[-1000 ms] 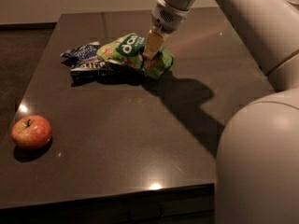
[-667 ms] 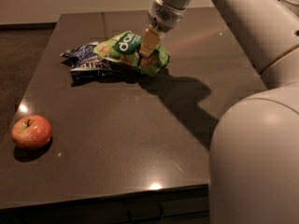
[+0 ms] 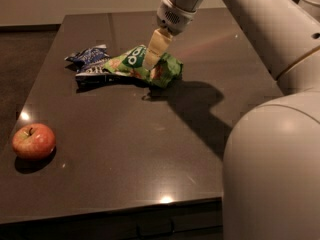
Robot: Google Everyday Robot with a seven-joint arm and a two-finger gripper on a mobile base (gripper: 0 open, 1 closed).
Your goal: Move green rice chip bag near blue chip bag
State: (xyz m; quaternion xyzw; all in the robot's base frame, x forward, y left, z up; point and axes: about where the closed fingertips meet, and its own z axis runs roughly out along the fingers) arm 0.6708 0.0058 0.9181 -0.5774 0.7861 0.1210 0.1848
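The green rice chip bag (image 3: 168, 70) lies crumpled on the dark table (image 3: 150, 149), towards the back. Its left end touches and partly overlaps the blue chip bag (image 3: 91, 59), a small wrinkled foil bag just to its left. My gripper (image 3: 149, 64) comes down from the upper right onto the middle of the green bag and is open. One beige finger (image 3: 155, 46) shows in front of the bag. The other is hidden behind it.
A red apple (image 3: 33, 140) sits near the table's front left corner. The arm's large pale body (image 3: 272, 169) fills the right side of the view and casts a shadow on the table right of the bags.
My gripper has opened over the green bag. The bag now lies against the blue bag. The apple and the blue bag have not moved.
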